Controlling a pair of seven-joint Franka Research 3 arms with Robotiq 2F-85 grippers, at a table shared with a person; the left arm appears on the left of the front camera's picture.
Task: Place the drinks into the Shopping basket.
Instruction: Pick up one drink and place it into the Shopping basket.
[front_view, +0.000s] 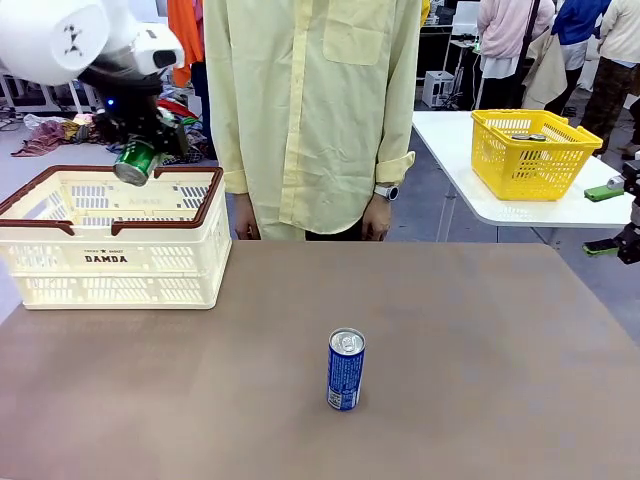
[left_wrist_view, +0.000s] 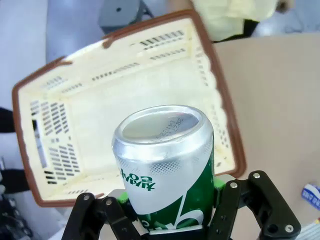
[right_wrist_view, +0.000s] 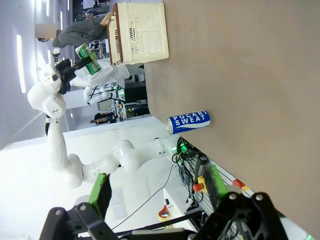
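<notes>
The brown surface (front_view: 480, 300) carries the Shopping basket (front_view: 110, 245). A person (front_view: 310, 110) in a pale yellow shirt stands just right of the basket, behind the surface's far edge. Well right of the basket, a yellow mesh basket (front_view: 530, 150) sits on a white table (front_view: 445, 140). The blue can (front_view: 345, 370) stands upright on the surface, well apart from the Shopping basket, to its right and nearer the robot. The green can (front_view: 135, 162) hangs tilted above the basket's open top, near its far rim, clamped in the left gripper (front_view: 150, 138). The right gripper (right_wrist_view: 157, 187) is far from the basket, with its jaws apart.
</notes>
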